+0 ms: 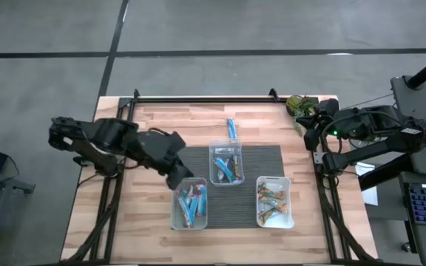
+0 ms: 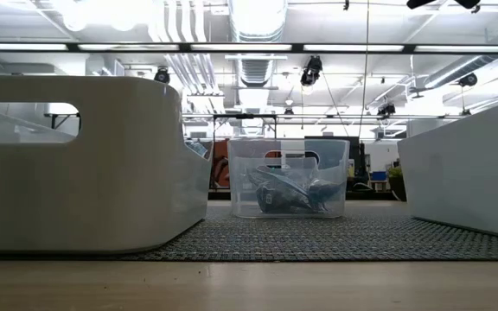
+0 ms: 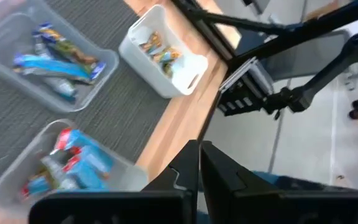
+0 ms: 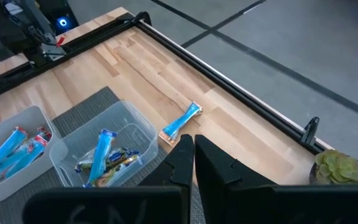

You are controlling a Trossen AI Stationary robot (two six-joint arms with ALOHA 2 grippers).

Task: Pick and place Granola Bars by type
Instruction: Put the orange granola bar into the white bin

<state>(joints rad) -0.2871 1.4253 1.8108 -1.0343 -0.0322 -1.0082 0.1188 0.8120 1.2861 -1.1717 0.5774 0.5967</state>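
Observation:
One blue granola bar (image 1: 231, 128) lies alone on the wood behind the mat; the right wrist view shows it too (image 4: 182, 122). Blue bars fill the near-left clear tub (image 1: 189, 205). The middle clear tub (image 1: 226, 164) holds mixed bars, and the white tub (image 1: 274, 201) holds orange and tan ones. My left gripper (image 1: 177, 177) hangs shut above the near-left tub's far edge, with nothing between its fingers (image 3: 199, 165). My right gripper (image 1: 313, 133) waits shut and empty at the table's right edge, as its wrist view (image 4: 193, 149) shows.
All three tubs stand on a dark grey mat (image 1: 272, 159) in the middle of the wooden table. A small green plant (image 1: 299, 106) sits at the far right corner. A black frame rail (image 1: 198, 100) runs along the far edge.

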